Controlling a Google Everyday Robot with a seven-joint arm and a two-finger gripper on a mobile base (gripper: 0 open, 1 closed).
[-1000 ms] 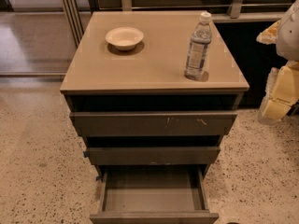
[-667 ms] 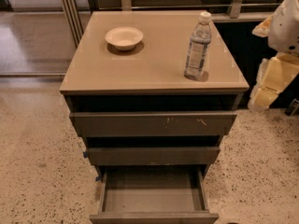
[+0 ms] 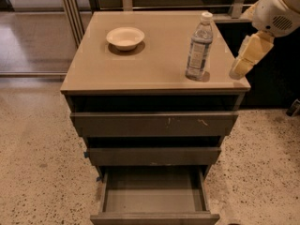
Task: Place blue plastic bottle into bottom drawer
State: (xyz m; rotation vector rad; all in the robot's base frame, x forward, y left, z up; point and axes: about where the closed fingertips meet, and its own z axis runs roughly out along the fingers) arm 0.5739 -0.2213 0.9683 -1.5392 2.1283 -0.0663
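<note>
The blue plastic bottle stands upright on the right side of the cabinet top, white cap up. The bottom drawer is pulled out and shows a bare grey tray. My gripper hangs from the white arm at the upper right, over the cabinet's right edge, a short way right of the bottle and apart from it. Its cream fingers point down and to the left.
A cream bowl sits on the cabinet top at the back left. The top drawer with scratches and the middle drawer are pulled out slightly. Speckled floor surrounds the cabinet. A dark unit stands to the right.
My arm and gripper have moved left, from beside the cabinet's right side to over its right edge, closer to the bottle. The bottle, bowl and drawers have not moved.
</note>
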